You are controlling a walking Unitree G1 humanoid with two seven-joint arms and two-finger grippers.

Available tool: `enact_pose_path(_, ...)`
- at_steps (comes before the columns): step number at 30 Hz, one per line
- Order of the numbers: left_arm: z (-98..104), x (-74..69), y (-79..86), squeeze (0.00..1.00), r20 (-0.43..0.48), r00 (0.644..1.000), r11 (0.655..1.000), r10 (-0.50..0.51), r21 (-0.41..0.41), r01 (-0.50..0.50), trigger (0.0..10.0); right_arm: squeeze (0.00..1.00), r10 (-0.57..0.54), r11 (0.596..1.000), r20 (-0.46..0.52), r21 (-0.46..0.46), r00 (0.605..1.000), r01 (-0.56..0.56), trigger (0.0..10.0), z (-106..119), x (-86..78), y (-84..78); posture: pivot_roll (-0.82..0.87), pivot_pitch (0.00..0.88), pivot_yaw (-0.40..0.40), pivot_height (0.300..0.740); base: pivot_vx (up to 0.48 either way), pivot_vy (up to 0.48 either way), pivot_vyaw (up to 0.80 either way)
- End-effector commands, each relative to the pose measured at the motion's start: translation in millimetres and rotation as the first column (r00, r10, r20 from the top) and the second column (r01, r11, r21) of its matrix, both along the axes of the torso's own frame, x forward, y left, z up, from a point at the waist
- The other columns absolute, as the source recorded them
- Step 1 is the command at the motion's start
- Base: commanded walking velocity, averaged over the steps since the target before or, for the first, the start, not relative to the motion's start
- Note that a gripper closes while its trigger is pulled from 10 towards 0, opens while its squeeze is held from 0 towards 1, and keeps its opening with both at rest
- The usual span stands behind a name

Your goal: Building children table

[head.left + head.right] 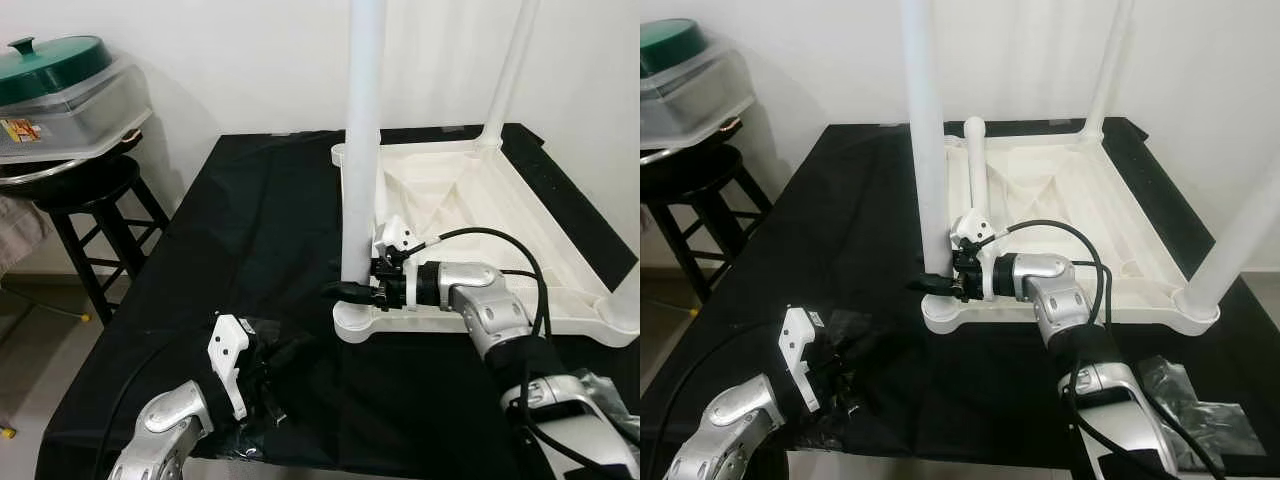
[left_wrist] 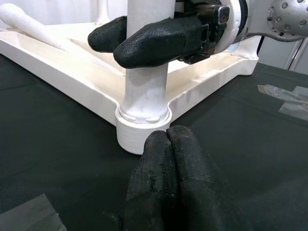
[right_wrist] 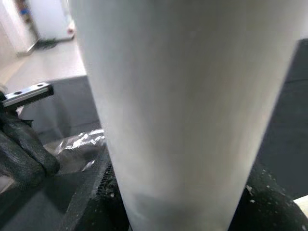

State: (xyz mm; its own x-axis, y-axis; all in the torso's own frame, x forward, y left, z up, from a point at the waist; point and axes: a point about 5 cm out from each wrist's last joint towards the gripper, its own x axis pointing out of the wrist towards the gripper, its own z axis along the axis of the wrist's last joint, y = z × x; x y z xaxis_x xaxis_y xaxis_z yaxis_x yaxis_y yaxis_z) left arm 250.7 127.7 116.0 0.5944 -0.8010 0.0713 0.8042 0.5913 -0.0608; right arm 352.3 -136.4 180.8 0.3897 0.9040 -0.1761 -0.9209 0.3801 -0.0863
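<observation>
On my far left a black stool point(image 1: 95, 215) stands against the wall with a grey tub point(image 1: 75, 110) on it, topped by a green lid point(image 1: 55, 55). Next to it is the work surface, draped in a black cloth point(image 1: 240, 260).

My left gripper point(image 2: 168, 144) sits low near the front edge of the cloth, its two black fingers pressed together with nothing between them, tips just short of the tabletop's near corner. A piece of clear plastic wrap point(image 1: 855, 335) lies crumpled on the cloth around it.

Further right, the white tabletop point(image 1: 480, 210) lies upside down on the cloth. A white leg point(image 1: 362, 140) stands upright in the near-left corner socket point(image 2: 143, 132). My right gripper point(image 1: 352, 288) reaches in from the right and is clamped around that leg just above the socket, one finger on either side; from the left wrist I can see both fingers point(image 2: 159, 41) hugging the post. A second leg point(image 1: 510, 70) stands in the far corner, a third point(image 1: 1240, 235) rises at the near-right corner, and in the right eye view another point(image 1: 977, 165) rests loose inside the tabletop. More plastic wrap point(image 1: 1185, 395) lies on the cloth by my right arm.
</observation>
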Motion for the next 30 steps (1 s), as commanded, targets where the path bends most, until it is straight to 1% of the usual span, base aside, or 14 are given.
enact_pose_path(1,0,-1.3,1.2,0.00,-0.004,1.000,1.000,0.001,0.001,-0.001,10.0,0.00,-0.011,0.999,-0.020,0.036,1.000,0.012,0.0,-4,-2.2,0.0,0.01,0.112,0.062,0.740,0.000,0.000,0.00)
enact_pose_path(5,1,-1.4,2.0,0.00,-0.004,1.000,1.000,0.002,-0.001,-0.002,10.0,0.00,-0.105,0.993,-0.004,0.046,0.994,0.105,0.0,-11,-9.1,-1.2,0.01,0.115,0.063,0.740,0.000,0.000,0.00)
enact_pose_path(6,1,-1.0,4.2,0.00,-0.004,1.000,1.000,0.002,0.000,-0.002,10.0,0.00,-0.431,0.900,-0.006,0.074,0.902,0.430,0.0,-30,-20.4,11.8,-0.01,0.127,0.056,0.740,0.000,0.000,0.00)
enact_pose_path(8,1,-1.0,4.2,0.00,-0.004,1.000,1.000,0.002,0.000,-0.002,10.0,0.00,-0.431,0.900,-0.006,0.074,0.902,0.430,0.0,-30,-20.4,11.8,-0.01,0.127,0.056,0.740,0.000,0.000,0.00)
enact_pose_path(10,1,1.3,6.3,0.00,-0.007,1.000,1.000,-0.002,0.000,0.002,10.0,0.00,-0.584,0.810,0.079,0.005,0.808,0.586,0.0,-50,-55.8,46.2,-0.03,0.110,0.075,0.740,0.000,0.000,0.00)
enact_pose_path(12,1,2.5,6.0,0.00,-0.007,1.000,1.000,-0.001,0.001,0.001,10.0,0.00,-0.621,0.784,0.041,0.031,0.783,0.620,0.0,-50,-55.1,47.5,-0.03,0.099,0.064,0.740,0.000,0.000,0.00)
enact_pose_path(17,0,3.9,4.7,0.00,-0.003,1.000,1.000,-0.003,0.011,0.003,10.0,0.00,-0.570,0.821,-0.009,0.037,0.822,0.570,0.0,-53,-47.8,48.3,-0.01,0.094,0.055,0.740,0.000,0.000,0.00)
enact_pose_path(18,0,3.4,5.3,0.00,0.004,1.000,1.000,0.024,0.006,-0.024,10.0,0.23,-0.460,0.884,-0.058,0.058,0.886,0.463,10.0,-46,-46.9,54.0,0.00,0.088,0.053,0.740,0.000,0.000,0.00)
enact_pose_path(21,0,3.2,5.4,0.00,0.005,0.999,0.999,0.031,0.004,-0.031,10.0,0.23,-0.413,0.907,-0.060,0.067,0.909,0.416,10.0,-42,-46.8,55.6,0.00,0.087,0.052,0.740,0.000,0.000,0.00)
enact_pose_path(22,0,2.9,5.1,0.00,0.005,1.000,1.000,0.030,0.004,-0.030,10.0,1.00,-0.346,0.932,-0.069,0.086,0.936,0.351,10.0,-34,-46.4,56.7,0.00,0.084,0.053,0.740,0.000,0.000,0.00)
enact_pose_path(25,-1,3.2,3.1,0.00,0.000,1.000,1.000,0.013,0.006,-0.013,10.0,1.00,-0.071,0.993,0.005,0.093,0.997,0.070,10.0,-6,-44.7,55.8,0.00,0.076,0.053,0.740,0.000,0.000,0.00)
enact_pose_path(27,-1,3.5,2.6,0.00,-0.001,1.000,1.000,0.011,0.006,-0.011,10.0,1.00,-0.023,0.997,0.021,0.079,1.000,0.022,10.0,-1,-47.1,55.3,0.00,0.074,0.054,0.740,0.000,0.000,0.00)
enact_pose_path(28,-1,3.7,2.0,0.00,-0.002,1.000,1.000,0.010,0.005,-0.010,10.0,0.00,0.033,0.998,0.055,0.059,0.998,-0.037,10.0,7,-46.7,52.7,0.00,0.070,0.054,0.740,0.000,0.000,0.00)
enact_pose_path(30,-2,3.8,1.3,0.00,-0.002,1.000,1.000,0.009,0.004,-0.009,10.0,0.00,0.075,0.996,0.076,0.047,0.994,-0.079,10.0,15,-41.9,49.4,0.00,0.068,0.051,0.740,0.000,0.000,0.00)
